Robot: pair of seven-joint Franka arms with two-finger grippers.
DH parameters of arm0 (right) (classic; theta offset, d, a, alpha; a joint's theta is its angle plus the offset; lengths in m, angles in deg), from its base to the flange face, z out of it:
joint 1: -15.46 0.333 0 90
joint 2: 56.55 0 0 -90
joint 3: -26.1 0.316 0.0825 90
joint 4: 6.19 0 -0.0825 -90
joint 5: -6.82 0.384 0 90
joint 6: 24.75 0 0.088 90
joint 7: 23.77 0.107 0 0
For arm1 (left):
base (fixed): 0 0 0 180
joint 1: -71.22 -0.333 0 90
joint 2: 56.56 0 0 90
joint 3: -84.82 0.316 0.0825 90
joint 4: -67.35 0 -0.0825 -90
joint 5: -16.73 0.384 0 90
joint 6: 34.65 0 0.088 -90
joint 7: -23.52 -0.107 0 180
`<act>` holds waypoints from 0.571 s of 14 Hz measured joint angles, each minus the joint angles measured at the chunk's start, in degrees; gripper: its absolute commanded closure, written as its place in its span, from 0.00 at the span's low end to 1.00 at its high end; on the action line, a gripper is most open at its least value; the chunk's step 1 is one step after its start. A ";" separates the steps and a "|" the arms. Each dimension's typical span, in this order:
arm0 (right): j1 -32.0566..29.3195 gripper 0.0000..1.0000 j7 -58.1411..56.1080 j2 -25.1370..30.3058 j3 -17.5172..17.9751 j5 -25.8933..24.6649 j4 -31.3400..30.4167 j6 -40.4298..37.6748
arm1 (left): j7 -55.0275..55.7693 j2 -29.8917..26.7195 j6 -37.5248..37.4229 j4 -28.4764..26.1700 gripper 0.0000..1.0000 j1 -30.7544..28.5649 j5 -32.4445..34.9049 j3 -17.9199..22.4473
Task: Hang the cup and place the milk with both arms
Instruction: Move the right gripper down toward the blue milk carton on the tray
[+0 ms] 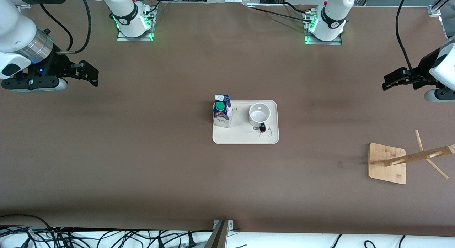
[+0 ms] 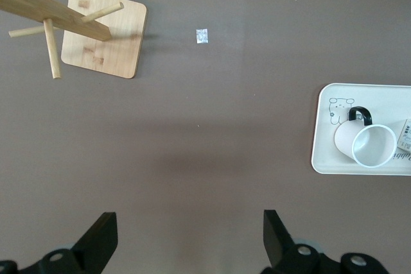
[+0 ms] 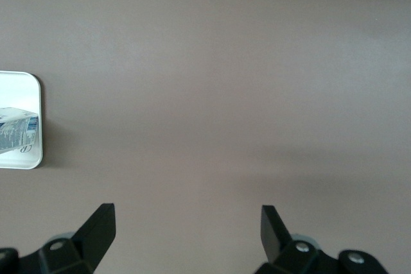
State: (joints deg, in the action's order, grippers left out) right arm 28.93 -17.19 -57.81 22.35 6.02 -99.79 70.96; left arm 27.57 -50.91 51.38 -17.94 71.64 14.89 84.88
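Here, ceramic cup (image 1: 259,114) beside gable-top milk (image 1: 222,111)

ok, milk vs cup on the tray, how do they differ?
The milk is a boxy blue-and-white carton, capped green; the cup is a round white mug, mouth open, with a black handle. The milk stands toward the right arm's end of the tray, the cup toward the left arm's. Both stand upright.

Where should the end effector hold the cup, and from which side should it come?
Probably from above, pinching the rim. The cup stands upright with its mouth open on the tray, and its black handle points toward the front camera. Gripping the wall away from the handle would leave the loop free for a peg of the rack.
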 measured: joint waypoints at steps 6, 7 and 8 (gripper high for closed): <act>-0.01 0.00 0.21 -0.39 -0.01 0.19 -0.01 0.59 | 0.00 0.00 -0.18 0.00 0.00 0.00 0.00 -0.06; 0.20 0.00 0.07 -1.30 0.07 0.38 -0.08 0.53 | 0.00 0.00 -0.18 0.00 0.00 0.02 0.00 -0.15; 0.57 0.00 -0.42 -2.80 0.39 0.53 -0.21 0.46 | 0.00 0.00 -0.20 0.02 0.00 0.03 0.00 -0.24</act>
State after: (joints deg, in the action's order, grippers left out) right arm 29.51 -17.61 -60.61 22.74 6.55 -100.00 71.42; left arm 27.57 -50.91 51.18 -17.92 71.67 14.89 84.64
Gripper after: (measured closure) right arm 0.000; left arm 0.000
